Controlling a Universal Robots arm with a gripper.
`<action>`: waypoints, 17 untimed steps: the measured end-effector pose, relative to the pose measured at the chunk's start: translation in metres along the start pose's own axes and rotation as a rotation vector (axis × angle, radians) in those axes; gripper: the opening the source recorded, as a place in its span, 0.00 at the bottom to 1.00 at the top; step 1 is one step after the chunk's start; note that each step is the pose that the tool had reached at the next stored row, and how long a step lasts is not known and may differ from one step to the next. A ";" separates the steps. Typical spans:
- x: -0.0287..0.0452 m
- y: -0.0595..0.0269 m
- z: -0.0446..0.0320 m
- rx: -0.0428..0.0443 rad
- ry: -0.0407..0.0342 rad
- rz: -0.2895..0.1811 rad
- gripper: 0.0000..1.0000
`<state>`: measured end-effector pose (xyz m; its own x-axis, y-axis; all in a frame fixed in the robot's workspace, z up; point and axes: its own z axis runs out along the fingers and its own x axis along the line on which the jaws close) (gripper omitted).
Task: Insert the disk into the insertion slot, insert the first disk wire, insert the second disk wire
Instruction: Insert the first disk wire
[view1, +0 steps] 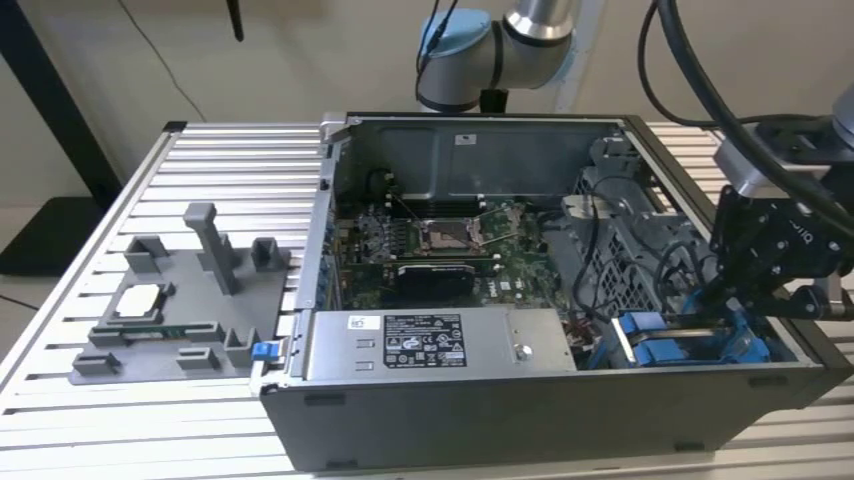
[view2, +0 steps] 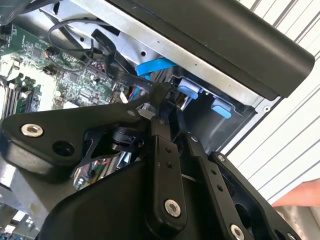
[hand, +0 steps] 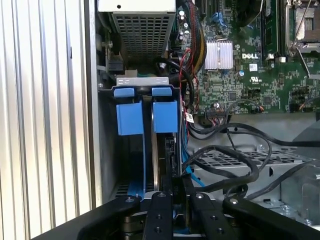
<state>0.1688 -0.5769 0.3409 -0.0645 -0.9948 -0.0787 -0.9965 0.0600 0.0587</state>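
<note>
We see the disk (hand: 168, 152) edge-on, apparently partway down the insertion slot (hand: 151, 162) by the blue tabs (hand: 131, 119), with the narrow pincer (hand: 178, 191) closed beside it, at the black cable.

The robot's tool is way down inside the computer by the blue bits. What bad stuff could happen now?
1. Loose black cables loop right beside the tool; it might snag or squash one.
2. The disk stands edge-on at the blue tabs; if it tips, it could jam there.
3. The circuit board lies close by; a stray swing could scrape it.
</note>
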 end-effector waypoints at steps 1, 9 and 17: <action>-0.0001 0.0003 0.0001 0.0005 0.0000 0.000 0.00; -0.0029 0.0008 0.0054 0.0075 0.0006 0.000 0.00; -0.0038 0.0005 0.0107 0.0114 0.0025 -0.001 0.00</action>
<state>0.1679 -0.5722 0.3307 -0.0636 -0.9951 -0.0763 -0.9971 0.0601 0.0473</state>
